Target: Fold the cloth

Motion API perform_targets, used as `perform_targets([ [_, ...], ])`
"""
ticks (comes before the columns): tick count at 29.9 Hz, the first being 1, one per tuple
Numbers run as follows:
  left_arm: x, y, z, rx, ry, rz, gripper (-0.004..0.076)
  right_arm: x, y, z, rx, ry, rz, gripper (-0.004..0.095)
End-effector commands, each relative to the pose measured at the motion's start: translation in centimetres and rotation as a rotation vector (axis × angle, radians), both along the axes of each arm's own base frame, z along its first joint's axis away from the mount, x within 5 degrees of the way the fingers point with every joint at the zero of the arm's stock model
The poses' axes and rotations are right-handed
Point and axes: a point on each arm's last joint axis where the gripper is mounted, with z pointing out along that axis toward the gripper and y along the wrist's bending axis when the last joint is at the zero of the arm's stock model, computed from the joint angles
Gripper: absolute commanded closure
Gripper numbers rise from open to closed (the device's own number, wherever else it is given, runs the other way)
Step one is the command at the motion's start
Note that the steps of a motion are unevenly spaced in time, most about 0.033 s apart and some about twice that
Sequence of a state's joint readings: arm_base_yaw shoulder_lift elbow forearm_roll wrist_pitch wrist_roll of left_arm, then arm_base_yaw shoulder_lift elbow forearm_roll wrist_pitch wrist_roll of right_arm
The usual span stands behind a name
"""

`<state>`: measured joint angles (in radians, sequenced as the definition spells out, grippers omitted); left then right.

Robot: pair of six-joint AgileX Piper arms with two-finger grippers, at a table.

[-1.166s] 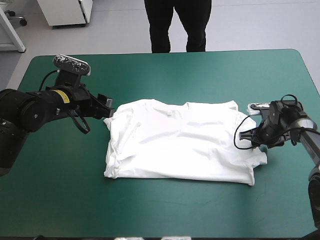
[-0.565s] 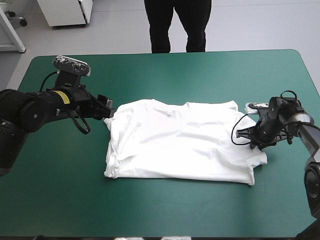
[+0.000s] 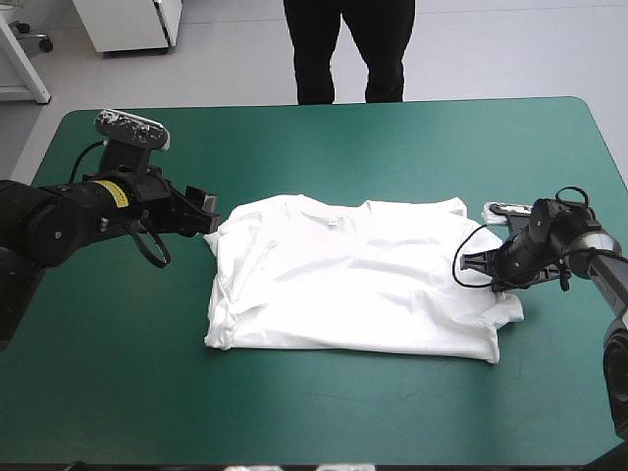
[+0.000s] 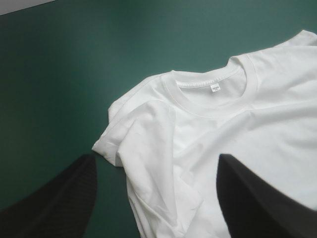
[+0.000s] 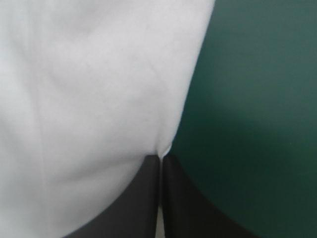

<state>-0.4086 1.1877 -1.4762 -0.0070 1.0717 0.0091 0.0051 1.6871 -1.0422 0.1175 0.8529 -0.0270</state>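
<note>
T-shirt (image 3: 353, 280), white, short-sleeved, of soft cloth, spread flat about the middle of the table (image 3: 392, 137) with the teal-green cover. Collar (image 4: 208, 78) toward the far edge, hem toward the near edge. Sleeve (image 4: 148, 146) on the side toward the table's left edge tucked inward over the chest.

Left gripper (image 3: 206, 208), a pair of broad black fin-shaped fingers, high above the far left corner of the T-shirt. Fingers released and wide apart, framing the folded shoulder, apparently waiting while the right gripper works; no contact with the cloth.

Right gripper (image 3: 498, 275) at the side of the T-shirt toward the table's right edge. Fingers clenched to a point on a thin edge of the white cloth, visible in the right wrist view as a sliver between the tips.

Probable reason for the right gripper's hold: to fold that side of the T-shirt inward.

Step in hand, by judgement: securing the right-side grasp ahead of a fold.

Risk: slip from the narrow pinch on the right.
</note>
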Motion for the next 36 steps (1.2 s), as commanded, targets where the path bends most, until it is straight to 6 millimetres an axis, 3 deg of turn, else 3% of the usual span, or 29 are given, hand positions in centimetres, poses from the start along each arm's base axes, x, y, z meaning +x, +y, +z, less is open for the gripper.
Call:
perform_targets([
  [1, -1.1, 0.3, 2.0, -0.055, -0.106, -0.003, 0.023, 0.0, 0.3, -1.7, 0.019, -0.011, -0.025, 0.0925],
  [6, -1.5, 0.5, 2.3, -0.056, -0.11, -0.003, 0.023, 0.4, 0.5, 3.3, 0.022, -0.135, 0.009, 0.0925],
  [10, -1.7, 0.5, 2.3, -0.059, -0.107, -0.005, 0.023, 0.1, 1.8, 6.9, 0.029, -0.196, 0.073, 0.0925],
  [15, -1.8, 0.5, 2.4, -0.061, -0.106, -0.005, 0.023, -0.2, 4.2, 9.2, 0.041, -0.266, 0.151, 0.0925],
  [24, -1.9, 0.6, 2.4, -0.054, -0.104, -0.003, 0.023, -0.5, 7.8, 9.0, 0.087, -0.28, 0.235, 0.0925],
  [36, -1.8, 0.6, 2.4, -0.057, -0.11, -0.003, 0.023, 1.4, 10.2, 3.5, 0.074, -0.15, 0.306, 0.0925],
])
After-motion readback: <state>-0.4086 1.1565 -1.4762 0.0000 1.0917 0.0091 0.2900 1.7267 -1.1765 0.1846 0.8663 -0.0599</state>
